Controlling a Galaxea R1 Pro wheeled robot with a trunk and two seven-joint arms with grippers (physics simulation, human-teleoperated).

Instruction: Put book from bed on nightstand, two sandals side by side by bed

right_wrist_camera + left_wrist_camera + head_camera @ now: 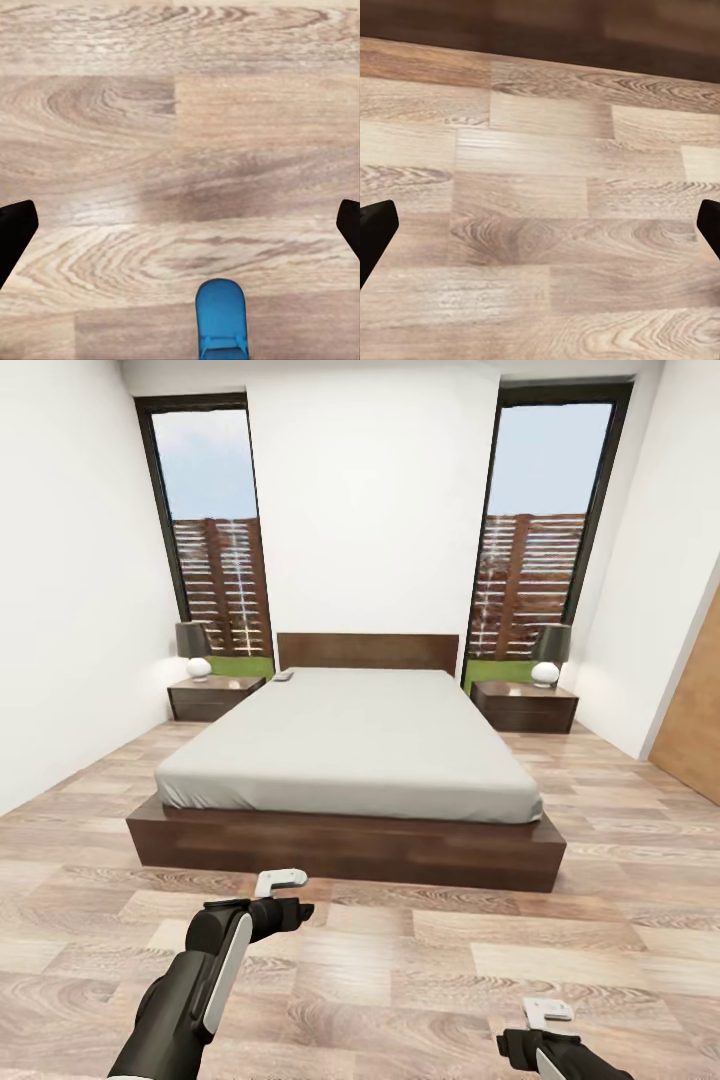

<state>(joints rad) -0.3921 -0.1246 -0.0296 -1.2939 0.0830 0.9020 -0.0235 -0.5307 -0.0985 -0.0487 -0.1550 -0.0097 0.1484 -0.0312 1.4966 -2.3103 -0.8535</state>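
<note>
Robot at the foot of the bed, both grippers spread wide and empty.

Head view: the bed [350,755] lies ahead of the left gripper [283,895] and right gripper [548,1015]; a small object, likely the book [283,676], sits at its far corner beside the left nightstand [215,697]. Left wrist view: plank floor [540,195]. Right wrist view: one blue sandal [222,319] lies just below the open fingers; I'd shift back and slightly right before lowering.

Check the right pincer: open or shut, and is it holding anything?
Open and empty. The right pincer has its fingertips spread to the frame's edges over bare floor; the blue sandal lies untouched below them.
</note>
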